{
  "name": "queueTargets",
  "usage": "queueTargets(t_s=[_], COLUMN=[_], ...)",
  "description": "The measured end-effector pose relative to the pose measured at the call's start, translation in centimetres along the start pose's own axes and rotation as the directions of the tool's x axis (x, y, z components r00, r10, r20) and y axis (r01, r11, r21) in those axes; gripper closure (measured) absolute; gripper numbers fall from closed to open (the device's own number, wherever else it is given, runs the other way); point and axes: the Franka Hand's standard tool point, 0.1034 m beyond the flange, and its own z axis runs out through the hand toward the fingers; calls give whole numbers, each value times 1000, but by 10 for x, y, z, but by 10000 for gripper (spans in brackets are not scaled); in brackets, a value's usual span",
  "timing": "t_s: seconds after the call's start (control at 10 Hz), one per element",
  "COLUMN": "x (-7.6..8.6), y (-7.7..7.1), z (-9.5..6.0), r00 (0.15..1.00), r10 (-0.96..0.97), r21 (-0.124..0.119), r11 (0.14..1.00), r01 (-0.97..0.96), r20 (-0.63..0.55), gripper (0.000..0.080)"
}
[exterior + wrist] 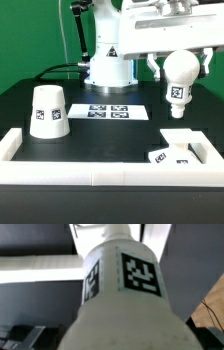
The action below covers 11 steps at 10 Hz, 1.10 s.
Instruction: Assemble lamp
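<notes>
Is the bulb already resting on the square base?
No, the end effector holds the bulb in the air, clearly above the base.

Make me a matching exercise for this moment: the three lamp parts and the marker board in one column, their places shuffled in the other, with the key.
Things:
1. shade
2. bulb
3. base
4. marker board

Places:
A. held off the table in the gripper
B. flat in mid-table
C. standing on the table, at the exterior view's left
D. lying inside the border rail corner, at the exterior view's right

Pairs: 1-C, 2-A, 3-D, 4-B
</notes>
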Motion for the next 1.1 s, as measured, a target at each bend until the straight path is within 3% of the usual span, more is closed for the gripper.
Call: queueTargets(t_s=[0.3,0.5,1.1], x=[15,29,23], y=[-3,5,4], z=[6,15,24], r00=[1000,999,997], r10=[-11,-47,-75], r21=[5,-1,-4], r11=[1000,999,997], r01=[11,47,75], r20=[-13,-27,-32], gripper=[223,223,223])
